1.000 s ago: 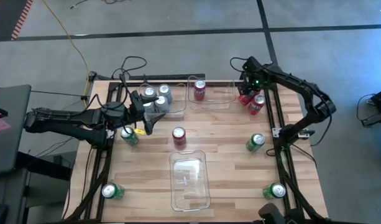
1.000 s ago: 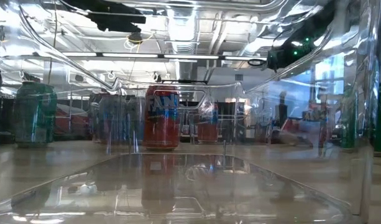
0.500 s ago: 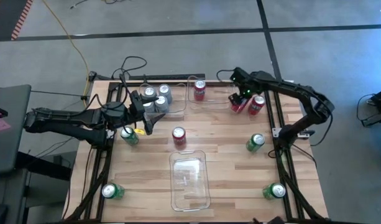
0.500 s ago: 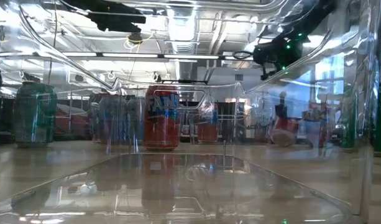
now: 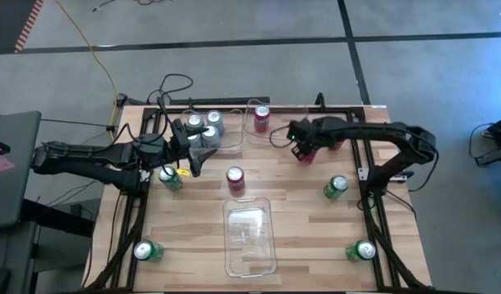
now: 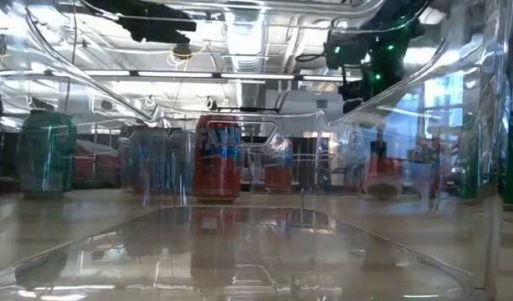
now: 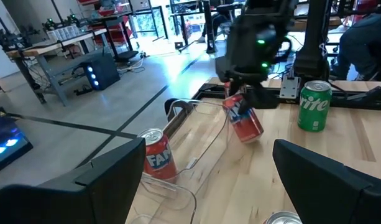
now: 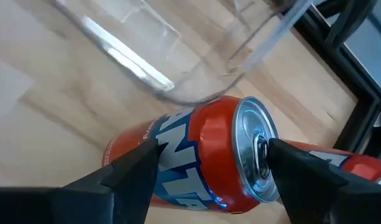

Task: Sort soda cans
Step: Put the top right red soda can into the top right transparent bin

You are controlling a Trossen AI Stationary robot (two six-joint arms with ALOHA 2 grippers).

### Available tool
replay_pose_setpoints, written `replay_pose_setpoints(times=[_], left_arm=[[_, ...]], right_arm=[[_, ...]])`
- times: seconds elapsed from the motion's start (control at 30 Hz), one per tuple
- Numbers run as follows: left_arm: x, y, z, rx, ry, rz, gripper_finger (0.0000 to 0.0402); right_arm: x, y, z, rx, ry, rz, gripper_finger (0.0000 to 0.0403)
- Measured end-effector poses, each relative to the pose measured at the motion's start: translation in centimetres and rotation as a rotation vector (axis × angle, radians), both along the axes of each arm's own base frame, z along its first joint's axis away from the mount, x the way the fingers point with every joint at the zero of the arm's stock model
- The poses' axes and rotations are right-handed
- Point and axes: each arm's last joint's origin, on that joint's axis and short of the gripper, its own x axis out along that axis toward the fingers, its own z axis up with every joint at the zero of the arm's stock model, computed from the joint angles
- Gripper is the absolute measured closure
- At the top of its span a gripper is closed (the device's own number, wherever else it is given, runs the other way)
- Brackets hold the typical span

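My right gripper [image 5: 302, 152] is shut on a red can [image 8: 196, 155], right of the far clear bin [image 5: 284, 133] that holds another red can [image 5: 261, 118]. A second red can [image 8: 345, 163] lies just behind the held one, mostly hidden under my right arm in the high view. A third red can [image 5: 234, 177] stands mid-table. My left gripper [image 5: 197, 155] is open and empty beside the far left bin, which holds silver cans [image 5: 203, 126]. Green cans stand at the left [image 5: 170, 176], right [image 5: 336, 187] and both near corners. My right gripper pinches the red can slantwise between its two fingers, one over the silver top [image 8: 257, 155] and the other on the printed side. The fingers [image 8: 131, 171] come from above and lie across the can. The can hangs tilted below the gripper [image 7: 243, 119] and looks clear of the table.
An empty clear bin [image 5: 250, 237] lies at the table's near middle, right in front of the low camera. Black frame rails [image 5: 369, 175] run along the table's sides. Cables lie at the far left corner [image 5: 172, 86].
My right gripper has gone from the table's far right toward the left and near side with the red can, which is now tipped over and carried beside the far bin. The other red can has stayed where it was. My left arm has kept still.
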Motion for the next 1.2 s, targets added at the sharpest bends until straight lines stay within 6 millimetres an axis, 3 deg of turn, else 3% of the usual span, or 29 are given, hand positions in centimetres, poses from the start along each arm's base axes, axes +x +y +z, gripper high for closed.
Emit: replay_pose_setpoints(times=[0.4, 0.6, 0.93, 1.1, 1.2], left_arm=[[0.0, 0.0, 0.0, -0.006, -0.003, 0.001, 0.0056], [0.0, 0.0, 0.1, -0.014, -0.013, 0.002, 0.0056], [0.0, 0.0, 0.1, -0.027, -0.02, 0.003, 0.0056], [0.0, 0.0, 0.0, -0.024, -0.016, 0.003, 0.0056], [0.0, 0.0, -0.1, -0.026, -0.004, 0.003, 0.0056]], right_arm=[[0.6, 7.3, 0.1, -0.127, 0.0, 0.034, 0.0097], [0.9, 9.4, 0.2, -0.137, -0.011, 0.134, 0.0097], [1.6, 9.1, 1.9, -0.149, -0.063, 0.145, 0.0096], [0.7, 7.2, 4.3, -0.076, -0.109, 0.17, 0.0096], [-0.7, 5.5, 5.3, 0.087, -0.144, 0.201, 0.0096]])
